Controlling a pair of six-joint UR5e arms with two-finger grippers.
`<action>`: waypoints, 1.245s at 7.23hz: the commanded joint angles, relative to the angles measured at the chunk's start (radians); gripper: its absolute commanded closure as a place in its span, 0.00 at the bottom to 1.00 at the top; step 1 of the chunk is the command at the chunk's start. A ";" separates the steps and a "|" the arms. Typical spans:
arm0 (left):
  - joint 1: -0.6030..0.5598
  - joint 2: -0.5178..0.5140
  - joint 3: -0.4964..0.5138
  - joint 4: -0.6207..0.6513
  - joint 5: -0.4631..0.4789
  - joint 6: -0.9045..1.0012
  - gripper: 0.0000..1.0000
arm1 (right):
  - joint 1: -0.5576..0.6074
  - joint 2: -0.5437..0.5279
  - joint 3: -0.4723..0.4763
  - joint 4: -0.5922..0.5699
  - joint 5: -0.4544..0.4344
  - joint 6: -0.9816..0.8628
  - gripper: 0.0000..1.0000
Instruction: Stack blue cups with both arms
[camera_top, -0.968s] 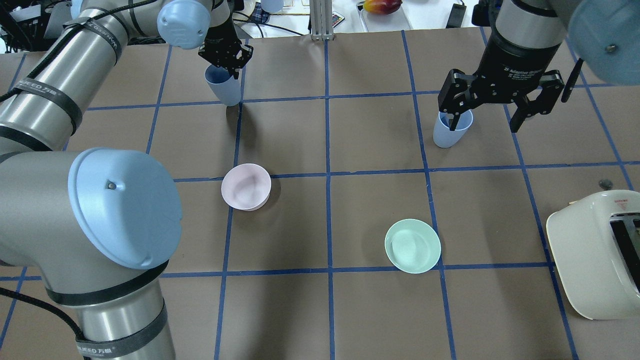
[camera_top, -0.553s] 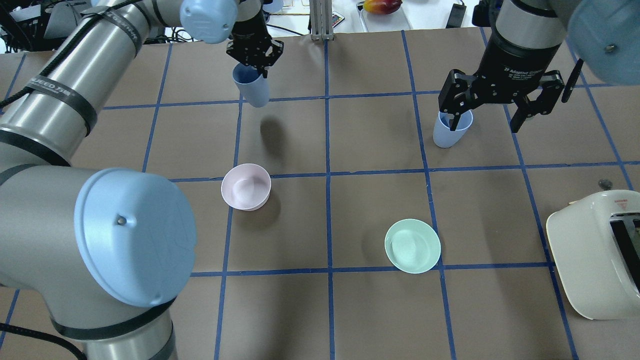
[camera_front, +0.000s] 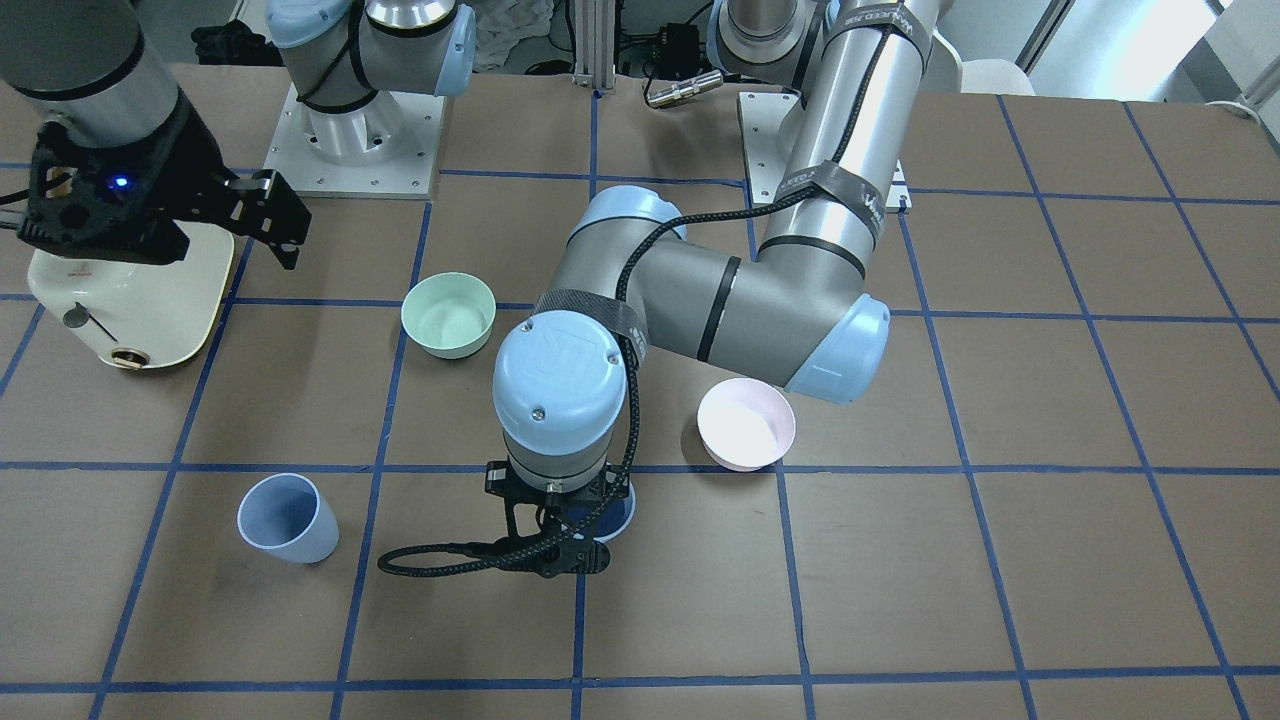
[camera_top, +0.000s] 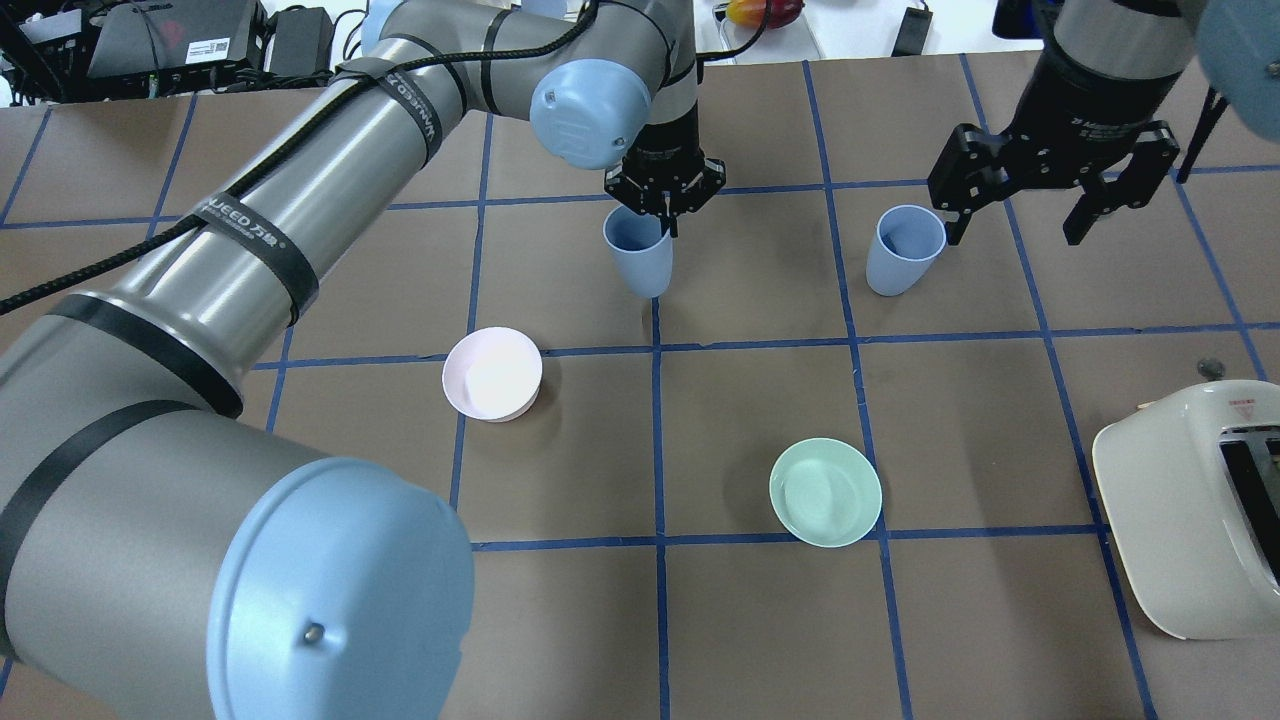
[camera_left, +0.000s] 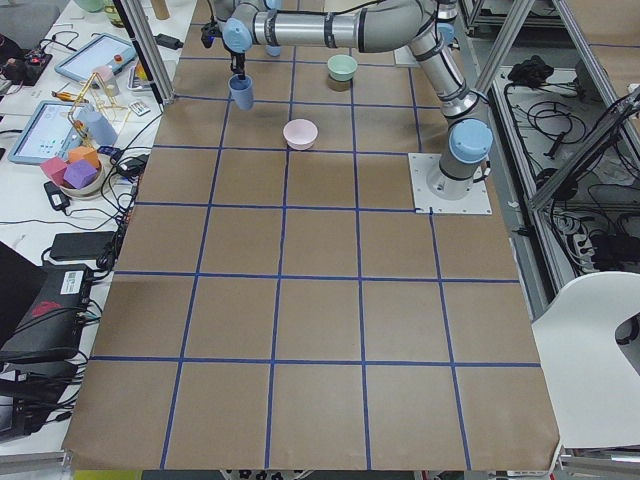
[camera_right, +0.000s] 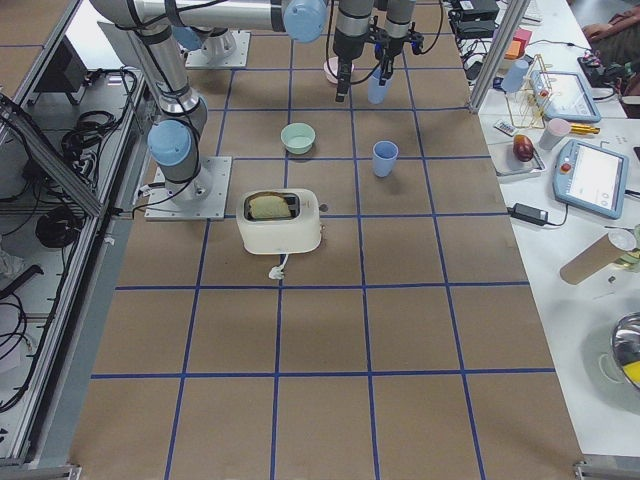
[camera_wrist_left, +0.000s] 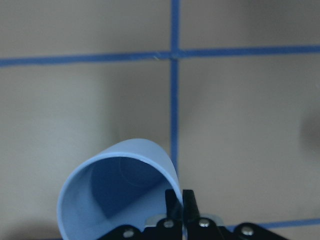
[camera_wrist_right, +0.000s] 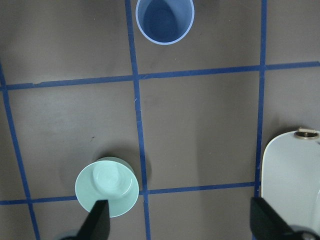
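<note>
My left gripper (camera_top: 665, 207) is shut on the rim of one blue cup (camera_top: 638, 257) and holds it upright above the table's middle back. In the left wrist view my fingertips (camera_wrist_left: 173, 198) pinch the cup's wall (camera_wrist_left: 107, 192). The front-facing view shows a little of this cup (camera_front: 612, 515) under the wrist. The other blue cup (camera_top: 903, 250) stands upright on the table, seen also in the front-facing view (camera_front: 287, 518) and the right wrist view (camera_wrist_right: 164, 18). My right gripper (camera_top: 1012, 222) is open and empty, raised just right of that cup and apart from it.
A pale pink bowl (camera_top: 492, 373) sits left of centre and a mint-green bowl (camera_top: 825, 491) right of centre. A cream toaster (camera_top: 1190, 510) stands at the right edge. Blue tape lines grid the brown table.
My left arm carried its cup rightward toward the table's middle. My right gripper, which was high above the other cup, stayed high and moved slightly right, leaving that cup standing.
</note>
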 joint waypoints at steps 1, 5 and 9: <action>-0.019 0.056 -0.112 0.000 -0.011 -0.051 1.00 | -0.079 0.087 -0.006 -0.146 0.006 -0.274 0.00; -0.022 0.036 -0.145 0.040 -0.009 -0.108 0.01 | -0.107 0.323 -0.021 -0.379 0.087 -0.323 0.00; 0.007 0.190 -0.096 -0.133 -0.005 -0.100 0.00 | -0.106 0.430 -0.018 -0.430 0.114 -0.323 0.00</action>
